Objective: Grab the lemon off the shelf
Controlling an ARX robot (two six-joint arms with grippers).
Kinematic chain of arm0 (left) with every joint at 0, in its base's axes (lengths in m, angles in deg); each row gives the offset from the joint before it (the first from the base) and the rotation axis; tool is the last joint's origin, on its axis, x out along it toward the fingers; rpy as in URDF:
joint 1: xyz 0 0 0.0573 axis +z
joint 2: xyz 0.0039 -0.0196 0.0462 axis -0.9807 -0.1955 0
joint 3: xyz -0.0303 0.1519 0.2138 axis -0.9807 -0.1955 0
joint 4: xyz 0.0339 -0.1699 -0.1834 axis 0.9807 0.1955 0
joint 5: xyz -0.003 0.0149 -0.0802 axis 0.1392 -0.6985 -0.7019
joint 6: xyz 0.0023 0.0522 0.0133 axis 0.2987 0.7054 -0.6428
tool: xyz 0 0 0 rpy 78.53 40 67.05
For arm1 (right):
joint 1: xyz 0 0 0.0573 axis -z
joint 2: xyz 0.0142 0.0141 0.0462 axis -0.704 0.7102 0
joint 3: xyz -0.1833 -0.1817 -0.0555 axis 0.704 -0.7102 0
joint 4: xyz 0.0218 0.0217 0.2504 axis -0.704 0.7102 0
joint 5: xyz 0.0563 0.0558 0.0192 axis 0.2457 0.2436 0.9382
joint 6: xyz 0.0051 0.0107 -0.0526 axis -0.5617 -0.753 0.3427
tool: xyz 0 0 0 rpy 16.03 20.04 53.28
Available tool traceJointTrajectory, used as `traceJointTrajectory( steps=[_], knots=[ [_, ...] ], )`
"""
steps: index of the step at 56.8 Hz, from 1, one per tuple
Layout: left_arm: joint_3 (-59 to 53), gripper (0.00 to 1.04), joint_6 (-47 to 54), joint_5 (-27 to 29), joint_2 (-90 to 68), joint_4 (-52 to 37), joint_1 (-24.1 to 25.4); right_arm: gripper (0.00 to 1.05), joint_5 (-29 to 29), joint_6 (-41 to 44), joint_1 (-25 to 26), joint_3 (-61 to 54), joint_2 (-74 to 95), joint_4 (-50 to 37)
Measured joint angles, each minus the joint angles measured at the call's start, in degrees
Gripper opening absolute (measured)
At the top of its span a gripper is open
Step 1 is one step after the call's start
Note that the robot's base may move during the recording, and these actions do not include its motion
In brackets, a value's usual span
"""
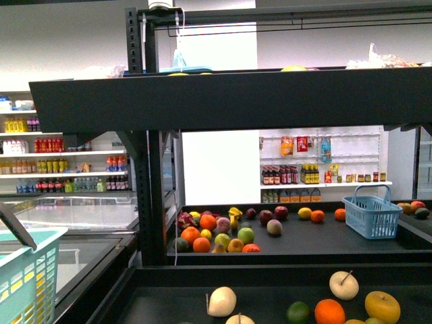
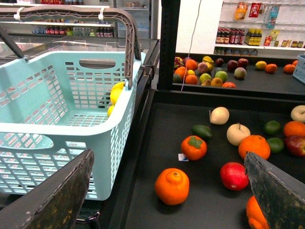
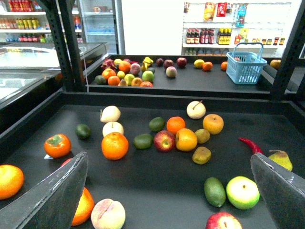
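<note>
The shelf [image 1: 169, 305] is a black deck strewn with fruit [image 2: 152, 143] [image 3: 157, 186]. No plain-yellow lemon shows on this near deck. A yellow oval fruit that looks like a lemon [image 1: 305, 212] [image 3: 198, 63] [image 2: 260, 65] lies on the farther deck beside an orange. Two yellow fruits [image 2: 116, 92] rest inside the teal basket; I cannot tell what they are. My left gripper [image 2: 167, 155] hangs open over the deck's left part, above an orange [image 2: 172, 186]. My right gripper [image 3: 169, 156] hangs open over the deck's middle, holding nothing. Neither arm shows in the front view.
The teal basket [image 2: 71, 119] [image 1: 27, 277] stands left of the deck in front of a glass-topped freezer [image 1: 88, 256]. Oranges, apples, limes, a persimmon [image 2: 194, 147] and a red chilli [image 3: 250, 144] lie scattered. A blue basket [image 1: 372, 214] sits on the far deck. A black upright [image 1: 152, 196] divides the bays.
</note>
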Motion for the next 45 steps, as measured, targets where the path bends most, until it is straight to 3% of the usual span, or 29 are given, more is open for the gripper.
traceJointTrajectory(
  steps=[45],
  knots=[
    [0.0, 0.97, 0.0, 0.0, 0.0, 0.0, 0.0, 1.02, 0.0, 0.0, 0.0, 0.0, 0.0, 0.0]
  ],
)
